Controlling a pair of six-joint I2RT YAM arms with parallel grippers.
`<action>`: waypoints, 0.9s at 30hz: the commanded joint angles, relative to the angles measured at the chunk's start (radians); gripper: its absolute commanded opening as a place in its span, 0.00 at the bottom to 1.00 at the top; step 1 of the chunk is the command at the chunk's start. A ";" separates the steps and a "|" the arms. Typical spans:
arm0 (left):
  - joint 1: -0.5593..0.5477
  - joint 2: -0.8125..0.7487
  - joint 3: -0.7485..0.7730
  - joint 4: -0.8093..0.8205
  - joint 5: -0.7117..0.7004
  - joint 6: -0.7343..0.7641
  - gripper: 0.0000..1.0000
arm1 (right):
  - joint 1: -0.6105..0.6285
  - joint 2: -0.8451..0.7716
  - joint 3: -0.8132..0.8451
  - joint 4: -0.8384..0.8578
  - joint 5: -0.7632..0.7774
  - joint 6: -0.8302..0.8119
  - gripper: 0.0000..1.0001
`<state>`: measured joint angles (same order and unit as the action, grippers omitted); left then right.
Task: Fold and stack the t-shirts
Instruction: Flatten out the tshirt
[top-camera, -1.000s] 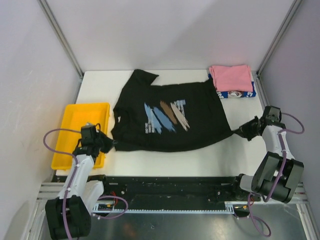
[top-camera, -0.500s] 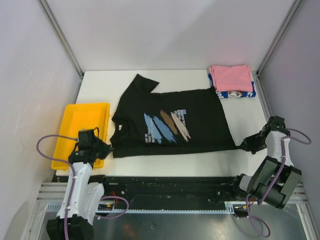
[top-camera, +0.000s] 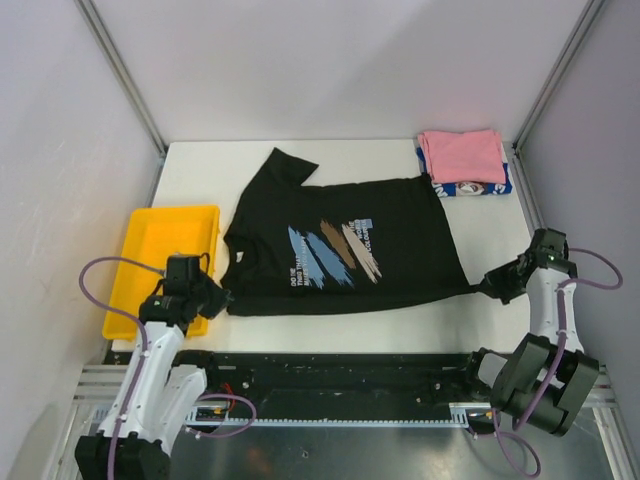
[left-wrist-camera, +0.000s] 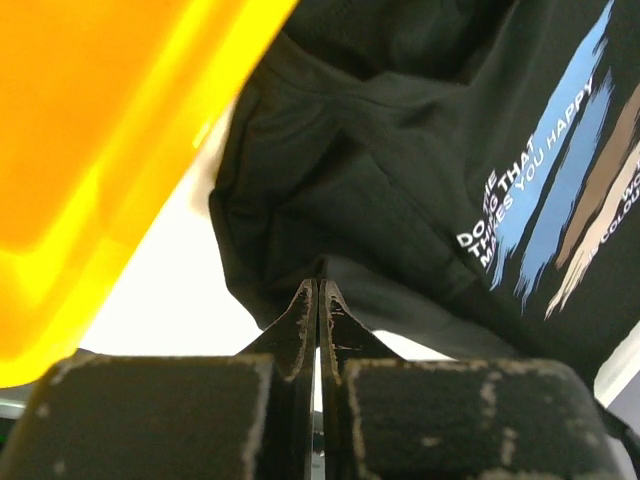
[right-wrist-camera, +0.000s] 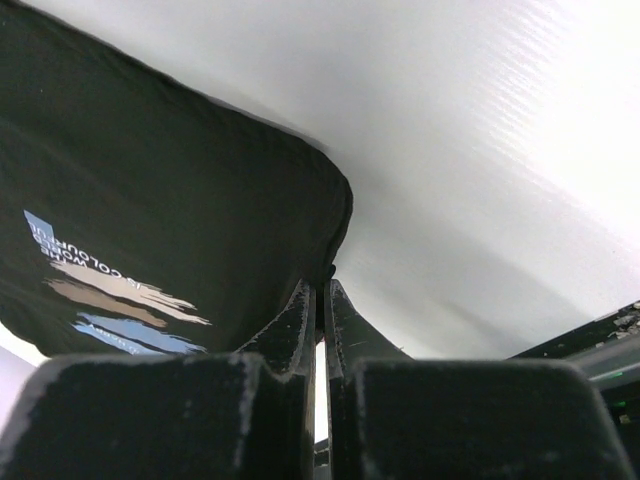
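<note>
- Black shirt looks soft, light, limp; corners seem best to hold.
- Left gripper pinches its 8 o'clock corner.
- Right gripper pinches its 4 o'clock corner.

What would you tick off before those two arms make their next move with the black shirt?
1. Left gripper shut on the near left edge of the black t-shirt: ok.
2. Right gripper shut on the shirt's near right corner: ok.
3. Shirt lies smooth, print up: not ok; the cloth is bunched beside the left gripper in the left wrist view.
4. Finished stack is tidy: ok; the pink shirt sits folded on the blue-and-white shirt at the far right corner.
5. Left arm is clear of the yellow tray: cannot tell; from above it overlaps the tray's near corner.
</note>
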<state>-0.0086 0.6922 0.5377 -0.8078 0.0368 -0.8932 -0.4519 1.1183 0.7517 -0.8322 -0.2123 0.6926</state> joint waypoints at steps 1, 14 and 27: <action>-0.098 -0.019 -0.031 -0.002 -0.031 -0.094 0.00 | 0.050 0.010 0.005 0.037 0.046 0.024 0.00; -0.213 -0.193 -0.121 -0.210 -0.087 -0.384 0.00 | 0.039 -0.037 -0.010 -0.048 0.069 0.003 0.00; -0.330 -0.238 -0.019 -0.368 -0.072 -0.401 0.00 | -0.090 -0.008 -0.009 -0.041 0.032 -0.075 0.00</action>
<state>-0.3119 0.4629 0.4377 -1.1030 -0.0223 -1.2659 -0.5114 1.1015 0.7406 -0.8684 -0.1692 0.6582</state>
